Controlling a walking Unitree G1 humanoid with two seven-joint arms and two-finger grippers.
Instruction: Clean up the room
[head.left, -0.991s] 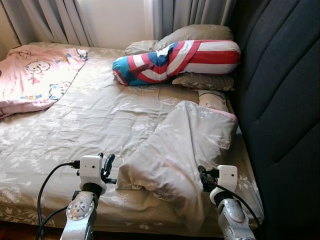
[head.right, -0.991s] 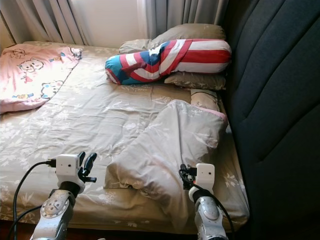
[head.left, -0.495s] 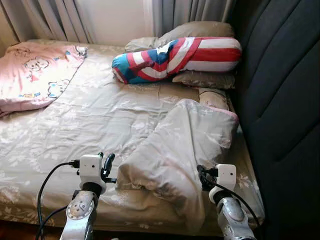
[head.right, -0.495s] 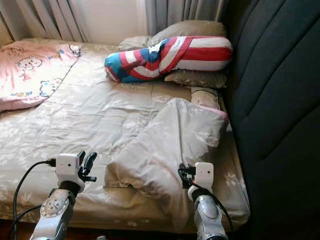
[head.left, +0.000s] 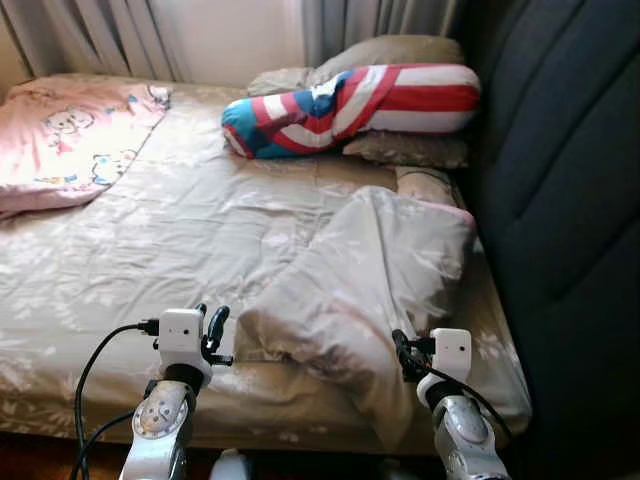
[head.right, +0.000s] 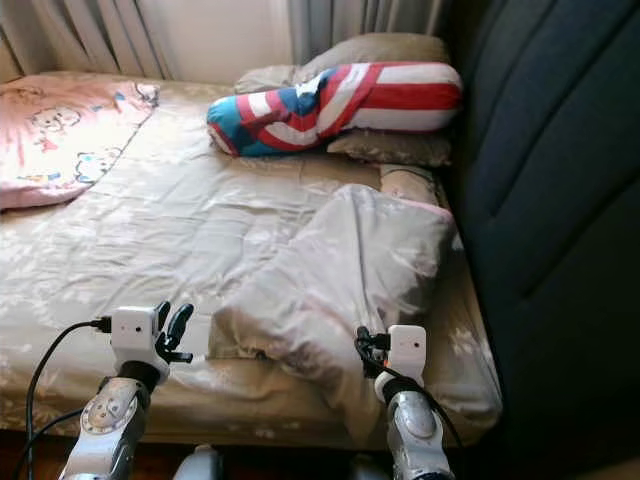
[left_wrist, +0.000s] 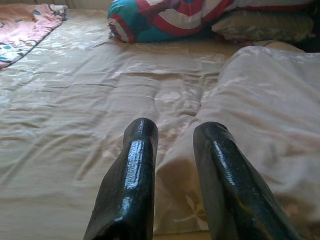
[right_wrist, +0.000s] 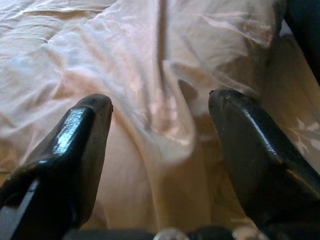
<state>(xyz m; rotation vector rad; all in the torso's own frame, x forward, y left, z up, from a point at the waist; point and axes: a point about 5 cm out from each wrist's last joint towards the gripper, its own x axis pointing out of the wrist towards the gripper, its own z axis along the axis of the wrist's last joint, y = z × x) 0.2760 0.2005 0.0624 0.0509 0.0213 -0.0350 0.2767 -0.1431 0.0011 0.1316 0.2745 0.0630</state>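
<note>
A bed (head.left: 150, 250) covered in beige floral bedding fills most of the head-camera frame, with a dark padded headboard (head.left: 560, 180) running down the right side and grey curtains (head.left: 90, 35) along the top. In the centre and lower right of the frame lies a folded-back beige duvet (head.left: 370, 280), bunched into a thick rumpled flap whose lower edge hangs toward the near side of the bed. In the upper middle a red, white and blue striped bolster (head.left: 350, 105) rests on beige pillows (head.left: 405, 150), and a pink cartoon-print blanket (head.left: 65, 140) is spread in the upper left. At the bottom of the frame both silver arms are raised at the bed's near edge. The left gripper (left_wrist: 172, 170) sits just beside the duvet's left corner with its two black fingers parted and nothing between them. The right gripper (right_wrist: 160, 150) is at the duvet's lower right edge, its fingers spread wide on either side of a fold of the fabric, not closed on it. The step in hand appears to be straightening the bedding, but the next move is likely to back away from the bed with both grippers still open and empty. No brand, label or legible writing can be made out; the blanket shows only cartoon figures.
</note>
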